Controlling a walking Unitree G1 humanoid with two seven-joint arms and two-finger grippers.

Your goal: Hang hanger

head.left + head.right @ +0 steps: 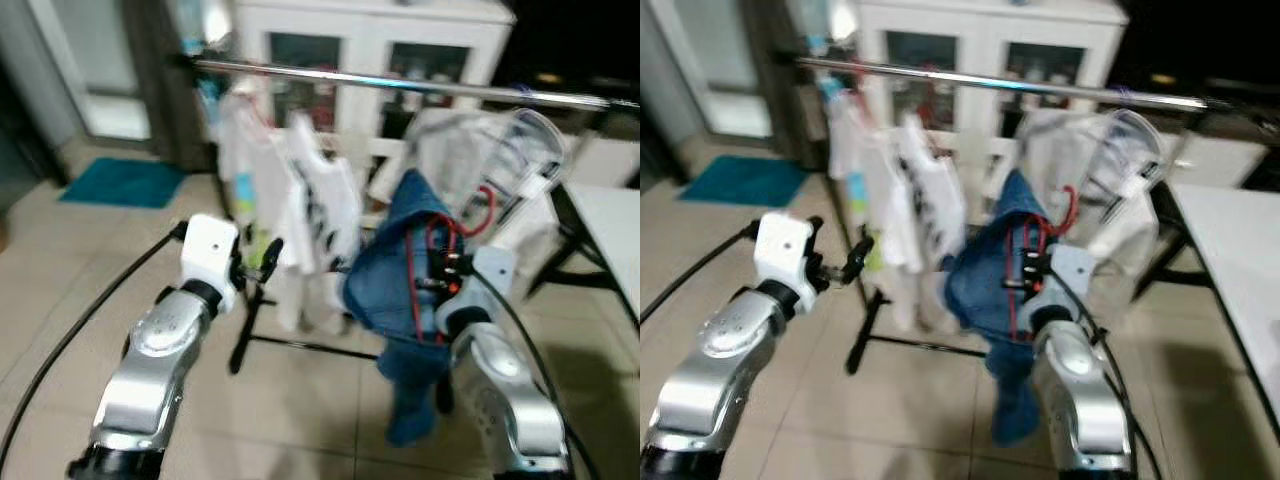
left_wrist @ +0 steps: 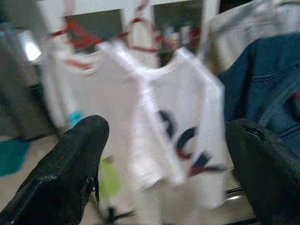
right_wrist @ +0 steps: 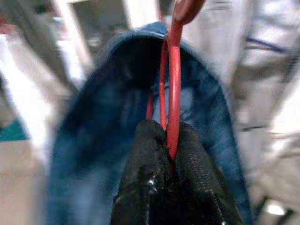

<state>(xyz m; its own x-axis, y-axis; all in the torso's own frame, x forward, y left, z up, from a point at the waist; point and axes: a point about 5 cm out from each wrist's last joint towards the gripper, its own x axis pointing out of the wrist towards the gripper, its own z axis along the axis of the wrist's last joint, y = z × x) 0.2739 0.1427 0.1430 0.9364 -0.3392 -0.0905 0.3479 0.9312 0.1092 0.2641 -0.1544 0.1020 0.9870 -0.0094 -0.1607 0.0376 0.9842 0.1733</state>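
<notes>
A red hanger (image 3: 173,84) carrying a blue denim garment (image 1: 400,270) is being gripped by the right gripper (image 3: 169,140), whose two black fingers are being pressed together on the hanger's thin red wire just below its neck. The load is being held up in front of the robot, below the metal rail (image 1: 400,84) of a clothes rack, with the hook end (image 1: 487,210) being pointed toward the rail but not yet being set on it. The left gripper (image 2: 164,154) is being held with its fingers spread wide and with nothing between them, facing a white printed shirt (image 2: 173,126) that is already hanging on the rail beside other pale clothes (image 1: 480,160). The wire is being judged stiff but thin and smooth, so it is likely to be twisting or slipping between the pads if the hold is being loosened. The denim is being judged soft and fairly heavy for such a frame; its weight is probably being felt as a swinging pull below the grip. The best hold is being judged to be close under the hook, where the wire is doubled, so that the hook is being left free for the rail.
</notes>
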